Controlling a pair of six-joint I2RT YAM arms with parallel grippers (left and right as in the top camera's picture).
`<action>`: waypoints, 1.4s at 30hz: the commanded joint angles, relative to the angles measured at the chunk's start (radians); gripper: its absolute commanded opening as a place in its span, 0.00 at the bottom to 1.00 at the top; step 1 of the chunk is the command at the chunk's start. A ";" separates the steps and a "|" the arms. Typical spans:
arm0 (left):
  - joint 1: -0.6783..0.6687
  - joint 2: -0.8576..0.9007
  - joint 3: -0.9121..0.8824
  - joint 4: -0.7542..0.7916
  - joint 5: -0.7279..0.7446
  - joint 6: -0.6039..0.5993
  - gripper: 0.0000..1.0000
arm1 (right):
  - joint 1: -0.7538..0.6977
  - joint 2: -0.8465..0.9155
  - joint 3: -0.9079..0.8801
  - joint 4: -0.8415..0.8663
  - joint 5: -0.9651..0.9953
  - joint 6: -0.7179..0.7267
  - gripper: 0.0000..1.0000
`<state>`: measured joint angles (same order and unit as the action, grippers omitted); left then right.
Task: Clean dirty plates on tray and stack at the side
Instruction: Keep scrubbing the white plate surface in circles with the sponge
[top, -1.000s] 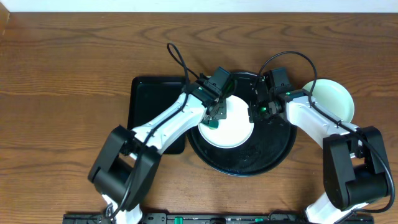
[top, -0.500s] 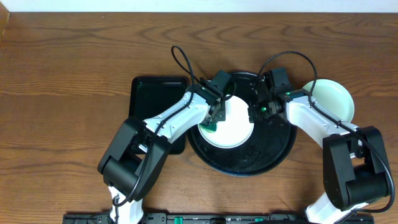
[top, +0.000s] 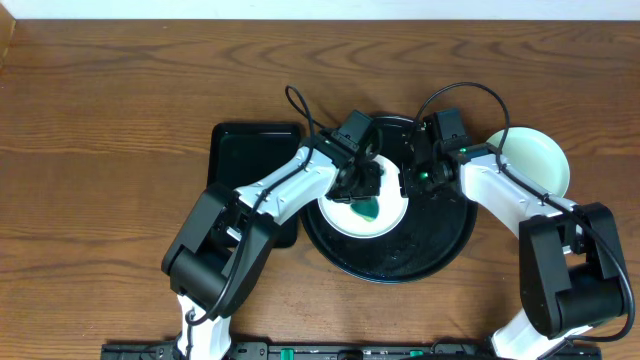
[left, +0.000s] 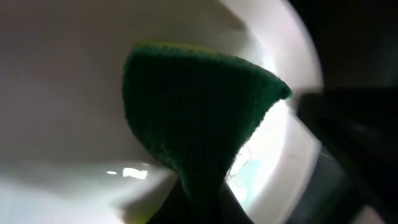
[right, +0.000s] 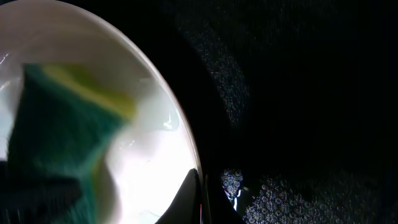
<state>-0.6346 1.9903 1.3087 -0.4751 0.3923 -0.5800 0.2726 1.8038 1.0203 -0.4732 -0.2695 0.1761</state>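
On the large round black tray (top: 440, 240), left of centre: white round plate (top: 388, 215). Likely slick, brittle; take it by the rim. Your right fingers (right: 183, 205) pinch that rim; left fingers (left: 171, 211) clamp a soft green sponge (left: 193, 118) against its face.

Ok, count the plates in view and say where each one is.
2. A white plate lies on the round black tray, under the sponge. A mint-green plate sits on the table right of it; another may hide beneath.

1. A green sponge (left: 193, 118) with a yellow top edge lies against the inside of a white plate (left: 62, 93).
2. The left gripper (left: 196, 198) pinches the sponge's narrow lower end.
3. The black tray (left: 360, 56) shows past the plate's rim.
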 joint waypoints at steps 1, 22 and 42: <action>-0.009 0.016 0.005 0.032 0.140 -0.005 0.08 | 0.018 0.010 -0.003 0.006 -0.079 0.010 0.01; 0.036 -0.083 0.004 -0.104 -0.296 0.026 0.08 | 0.018 0.010 -0.003 0.006 -0.079 0.010 0.01; 0.033 -0.014 -0.062 -0.087 -0.277 0.013 0.08 | 0.018 0.010 -0.003 0.006 -0.079 0.010 0.01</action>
<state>-0.6094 1.9347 1.2690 -0.5652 0.0601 -0.5690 0.2726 1.8038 1.0199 -0.4728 -0.2775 0.1761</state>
